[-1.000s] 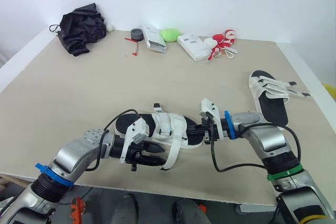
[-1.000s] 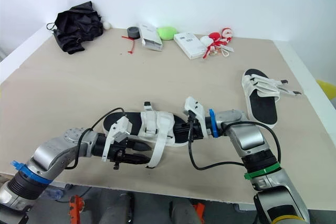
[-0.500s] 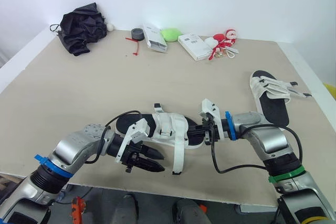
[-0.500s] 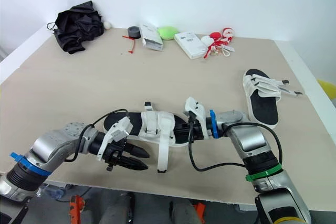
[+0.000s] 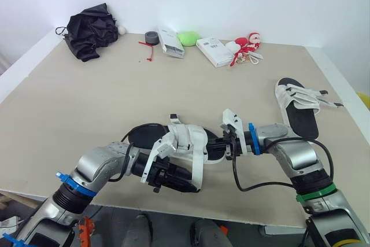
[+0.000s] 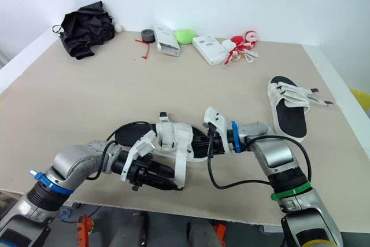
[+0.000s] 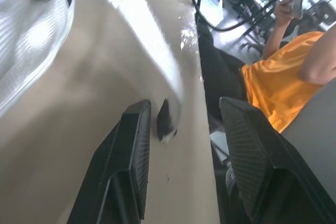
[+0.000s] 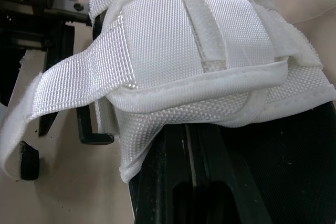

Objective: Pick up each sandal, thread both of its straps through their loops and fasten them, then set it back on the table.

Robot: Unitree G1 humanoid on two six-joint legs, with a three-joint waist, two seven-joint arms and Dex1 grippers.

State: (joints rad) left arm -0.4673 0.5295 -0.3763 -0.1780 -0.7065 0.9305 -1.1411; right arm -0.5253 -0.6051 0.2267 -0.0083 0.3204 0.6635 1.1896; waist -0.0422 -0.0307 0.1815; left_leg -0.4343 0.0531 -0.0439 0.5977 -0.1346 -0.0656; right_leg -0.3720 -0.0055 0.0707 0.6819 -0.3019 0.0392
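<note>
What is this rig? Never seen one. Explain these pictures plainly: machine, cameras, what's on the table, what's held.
This is a humanoid robot with two arms, each ending in a two-fingered gripper. The two wide pictures come from cameras on its head, looking down at a table; the two close ones come from cameras on its wrists. The right gripper is shut, its fingers pushed into the near sandal under the white upper. The left gripper is open, with the tip of that sandal's loose strap between its fingers. A second sandal lies to the right. Along the far edge lie a black bundle, a tape roll, two white boxes and a red-and-white toy. The left wrist picture also catches a person in orange.
</note>
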